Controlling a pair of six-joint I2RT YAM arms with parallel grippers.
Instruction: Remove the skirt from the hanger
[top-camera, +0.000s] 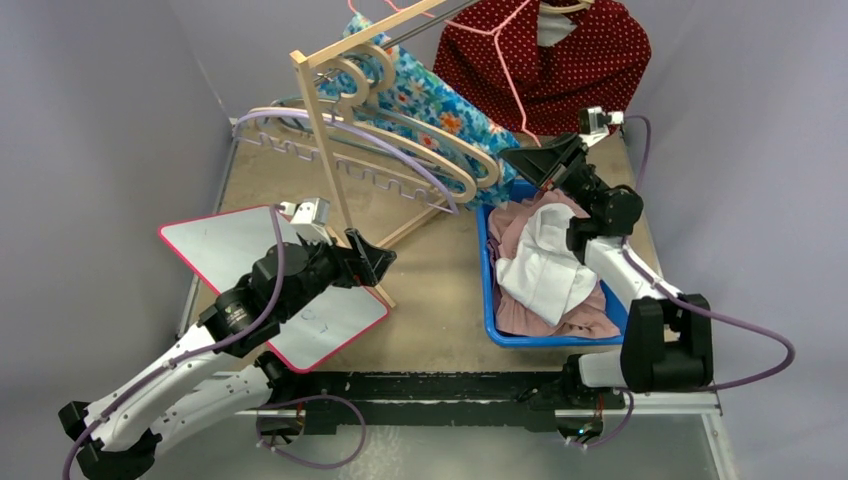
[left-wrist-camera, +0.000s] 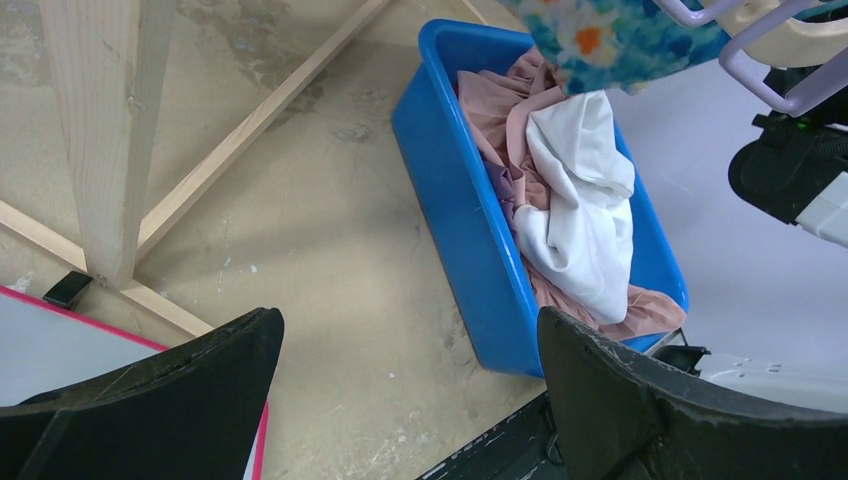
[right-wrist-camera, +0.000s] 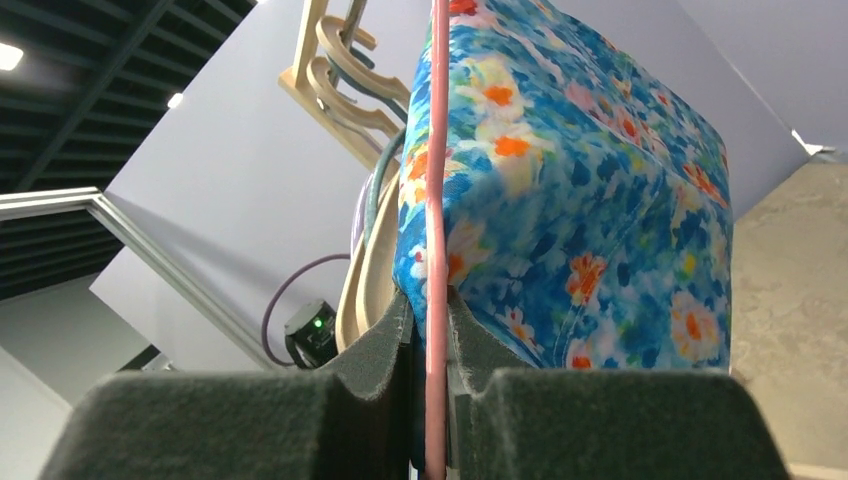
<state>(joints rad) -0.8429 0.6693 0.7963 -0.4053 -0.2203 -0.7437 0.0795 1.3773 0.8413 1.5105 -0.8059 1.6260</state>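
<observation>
The skirt (top-camera: 440, 100), blue with orange and white flowers, hangs on a thin pink hanger (top-camera: 513, 95) at the back of the table. My right gripper (top-camera: 515, 157) sits at the skirt's lower end. In the right wrist view its fingers (right-wrist-camera: 480, 345) are shut on the skirt's edge (right-wrist-camera: 436, 200), with the rest of it draped just above them. My left gripper (top-camera: 375, 258) hovers well above the table by the wooden rack's foot, open and holding nothing (left-wrist-camera: 410, 325). A corner of the skirt (left-wrist-camera: 620, 35) shows at the top of the left wrist view.
A blue bin (top-camera: 487, 290) with pink and white clothes stands under the right arm. The wooden rack (top-camera: 322, 130) carries cream and lilac hangers (top-camera: 430, 150). A red dotted garment (top-camera: 570, 60) hangs at the back right. A pink-edged white board (top-camera: 225, 245) lies at the left.
</observation>
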